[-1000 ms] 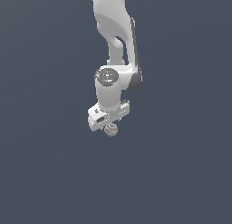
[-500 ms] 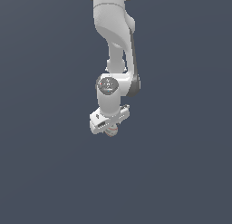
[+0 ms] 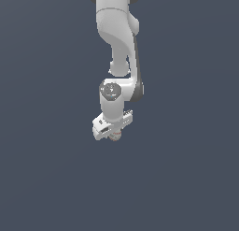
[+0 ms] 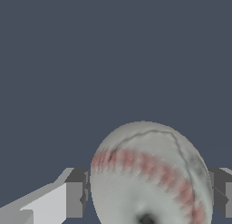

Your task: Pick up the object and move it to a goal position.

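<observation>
The object is a small pale grey-white ball (image 4: 149,177) with a band of reddish stitch marks. It sits between my gripper's (image 4: 152,198) two fingers (image 4: 76,193), which stand open close to its sides. In the exterior view the ball (image 3: 114,136) peeks out just under the white hand of my gripper (image 3: 113,133), mostly hidden by it. The arm hangs down from the top of the exterior view and reaches down to the ball on the plain dark grey-blue ground.
Only the flat dark grey-blue ground (image 3: 186,178) shows around the arm. No other objects or goal marker are visible in either view.
The arm has come down around the ball; the hand sits slightly lower in the exterior view than one second ago.
</observation>
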You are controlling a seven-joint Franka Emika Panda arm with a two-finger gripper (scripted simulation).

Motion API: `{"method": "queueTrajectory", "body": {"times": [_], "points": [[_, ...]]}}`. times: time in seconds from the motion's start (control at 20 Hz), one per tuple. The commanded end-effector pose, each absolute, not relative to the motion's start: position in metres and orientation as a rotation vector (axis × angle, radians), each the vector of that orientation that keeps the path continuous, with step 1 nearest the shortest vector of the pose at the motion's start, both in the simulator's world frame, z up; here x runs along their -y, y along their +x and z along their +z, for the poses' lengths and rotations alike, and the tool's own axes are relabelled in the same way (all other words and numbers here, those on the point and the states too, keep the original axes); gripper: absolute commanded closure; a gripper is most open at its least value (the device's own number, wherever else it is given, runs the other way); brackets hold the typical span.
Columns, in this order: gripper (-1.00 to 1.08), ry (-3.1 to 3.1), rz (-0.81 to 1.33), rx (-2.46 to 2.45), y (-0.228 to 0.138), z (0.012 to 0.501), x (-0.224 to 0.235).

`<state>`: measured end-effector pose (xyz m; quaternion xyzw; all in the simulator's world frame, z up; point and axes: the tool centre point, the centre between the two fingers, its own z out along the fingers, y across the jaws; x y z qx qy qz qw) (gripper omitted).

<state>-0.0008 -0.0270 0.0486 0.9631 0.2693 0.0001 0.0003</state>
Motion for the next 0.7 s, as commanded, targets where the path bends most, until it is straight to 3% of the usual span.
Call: {"method": "queueTrajectory", "body": {"times": [0.0,0.65], "points": [[1.08,3.025,0.0,-0.848,-0.001,0.048,0.026],[1.08,3.024,0.0,-0.847,-0.003,0.066,0.022]]}}
